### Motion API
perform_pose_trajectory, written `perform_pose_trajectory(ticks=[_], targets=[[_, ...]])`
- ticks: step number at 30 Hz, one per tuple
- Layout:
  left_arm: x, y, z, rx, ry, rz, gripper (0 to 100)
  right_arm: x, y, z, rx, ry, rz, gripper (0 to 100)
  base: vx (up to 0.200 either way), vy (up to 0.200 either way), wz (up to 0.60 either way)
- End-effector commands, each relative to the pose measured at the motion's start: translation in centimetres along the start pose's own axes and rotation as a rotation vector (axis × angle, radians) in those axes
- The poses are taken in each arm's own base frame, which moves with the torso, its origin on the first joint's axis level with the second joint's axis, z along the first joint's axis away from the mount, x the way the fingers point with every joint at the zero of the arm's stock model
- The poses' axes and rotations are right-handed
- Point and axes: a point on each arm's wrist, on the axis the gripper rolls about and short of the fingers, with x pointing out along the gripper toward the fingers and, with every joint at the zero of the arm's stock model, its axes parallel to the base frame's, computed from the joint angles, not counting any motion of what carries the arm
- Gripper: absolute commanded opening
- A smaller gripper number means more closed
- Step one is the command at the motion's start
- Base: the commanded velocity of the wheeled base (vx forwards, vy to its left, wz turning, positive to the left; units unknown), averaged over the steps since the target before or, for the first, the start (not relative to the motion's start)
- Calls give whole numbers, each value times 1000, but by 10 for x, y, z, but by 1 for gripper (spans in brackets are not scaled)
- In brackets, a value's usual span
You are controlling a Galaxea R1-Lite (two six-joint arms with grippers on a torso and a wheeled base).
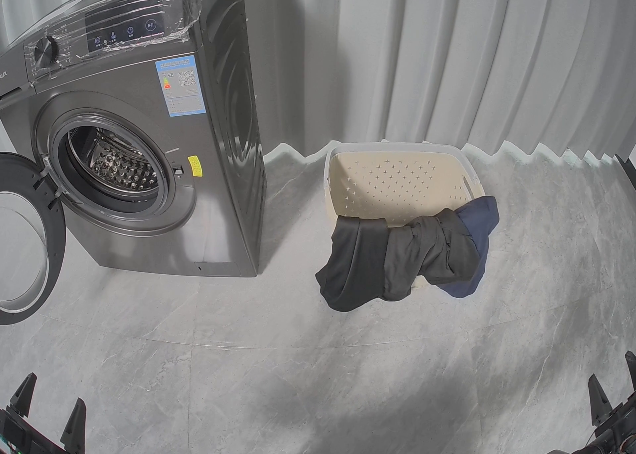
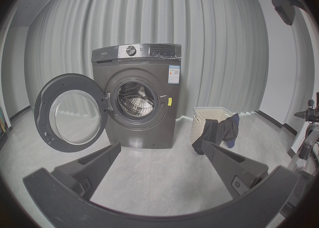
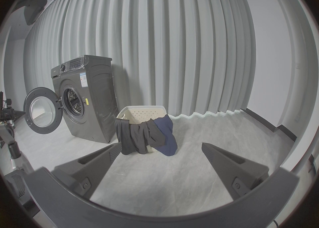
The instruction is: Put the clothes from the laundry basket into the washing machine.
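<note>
Altogether, the grey tiled floor (image 1: 278, 316) carries one washing machine (image 1: 218, 210) and one laundry basket (image 1: 397, 146), with two grippers low at the near edge. The clothes come to a dark grey bundle (image 1: 391, 253) and one navy piece (image 1: 480, 223). I cannot tell whether the grey bundle is one garment or two.

The left gripper (image 2: 161, 145) hangs near the floor in front of the machine, well apart from it. Its two fingers are spread wide, with nothing between them and nothing touching them. The right gripper (image 3: 161, 145) sits low on the other side, on the near side of the basket and well clear of it. It is equally wide apart and empty.

The machine stands at the left and faces the robot. Its round door (image 1: 26, 243) is swung fully out to the left on its hinge, baring the perforated steel drum (image 1: 119, 167). To the right of the machine, close before the pleated white curtain (image 1: 430, 38), the cream basket stands upright with its mouth up. Its long axis runs left to right, parallel to the curtain. The grey bundle lies over the basket's near rim and hangs down the outside wall toward the floor. The navy piece lies just beside it at the near right corner, partly under the grey cloth, and also spills outward.
</note>
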Motion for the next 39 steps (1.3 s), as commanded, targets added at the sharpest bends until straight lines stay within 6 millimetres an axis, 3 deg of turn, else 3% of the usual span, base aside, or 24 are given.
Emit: perform_pose_trajectory(ticks=[1, 4, 16, 25, 34, 39], targets=[[0, 0, -4, 0, -4, 1, 100, 0, 0, -5, 0, 1, 1, 100, 0, -200, 0], [0, 0, -4, 1, -4, 1, 100, 0, 0, -5, 0, 1, 1, 100, 0, -200, 0], [0, 0, -4, -3, -4, 1, 100, 0, 0, -5, 0, 1, 1, 100, 0, 0, 0], [0, 0, -4, -3, -4, 1, 100, 0, 0, -5, 0, 1, 1, 100, 200, 0, 0], [0, 0, -4, -5, -4, 1, 100, 0, 0, -5, 0, 1, 1, 100, 0, 0, 0], [0, 0, -4, -5, -4, 1, 100, 0, 0, -5, 0, 1, 1, 100, 0, -200, 0]])
